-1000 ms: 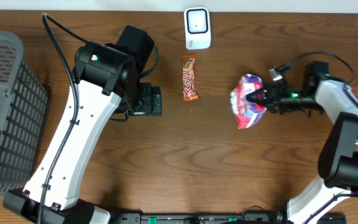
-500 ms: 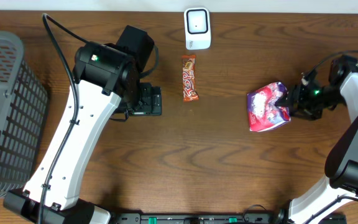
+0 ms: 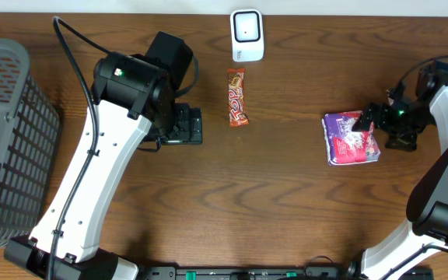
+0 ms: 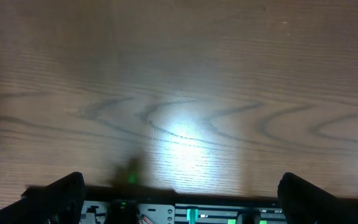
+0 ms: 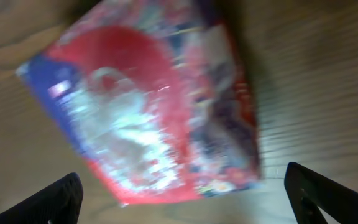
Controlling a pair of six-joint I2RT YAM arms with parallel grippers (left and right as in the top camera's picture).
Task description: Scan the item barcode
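A purple and red snack packet (image 3: 351,138) lies flat on the table at the right. My right gripper (image 3: 378,130) stands open at its right edge, no longer holding it. In the right wrist view the packet (image 5: 148,106) is blurred and lies just ahead of the wide-apart fingertips (image 5: 64,194). The white barcode scanner (image 3: 247,35) stands at the table's far edge, centre. My left gripper (image 3: 187,124) hangs open left of centre, with only bare wood between its fingers (image 4: 61,190).
An orange and brown candy bar (image 3: 238,96) lies just below the scanner. A grey mesh basket (image 3: 6,140) fills the left end of the table. The left arm stretches from the near edge up to the middle left.
My right gripper carried the packet to the right, away from the scanner, then opened and let it drop flat on the table. The left arm has not moved.
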